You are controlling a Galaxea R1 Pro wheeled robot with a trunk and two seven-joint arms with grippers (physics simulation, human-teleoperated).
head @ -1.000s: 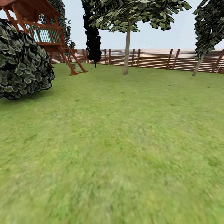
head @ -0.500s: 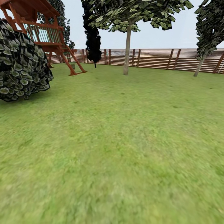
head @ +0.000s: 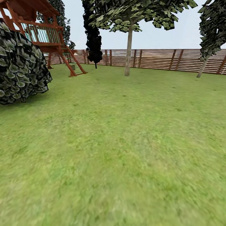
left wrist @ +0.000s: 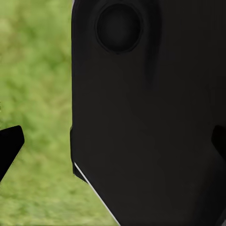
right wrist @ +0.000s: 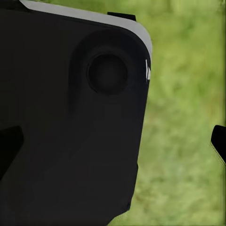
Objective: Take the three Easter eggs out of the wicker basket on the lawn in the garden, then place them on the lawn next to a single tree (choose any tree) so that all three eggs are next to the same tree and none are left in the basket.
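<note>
**Open lawn, trees ahead, no grasp visible**

Head view: wide mottled green grass lawn takes most of the picture from 3 through 6 to 9 o'clock. Brown fence of horizontal wooden slats runs along the far edge, roughly 10 to 2 o'clock.

Tree count, head view: one tree with a straight pale grey-beige trunk and mottled green leaf clumps at 12 o'clock, standing on the grass just in front of the fence. One more pale, leaning-trunked tree at 2 o'clock, crown cut by the picture edge. One thin-trunked, nearly black tree at 11 o'clock, near the fence. One big rounded bush of dark green-black mottled leaves at 9 to 10 o'clock, sitting on the grass. One red-brown wooden play tower with railing and slanted ladder at 10 to 11 o'clock, behind the bush, with more dark foliage behind it.

Left wrist view: one large black rounded robot body panel with a round recess, close up, blurred grass beside it. Two dark finger tips at opposite picture edges, one; claw state: cannot tell.

Right wrist view: one similar black panel with pale edge trim, blurred grass beside it. Dark finger tip at one edge; cannot tell whether the claw is apart or together.
</note>
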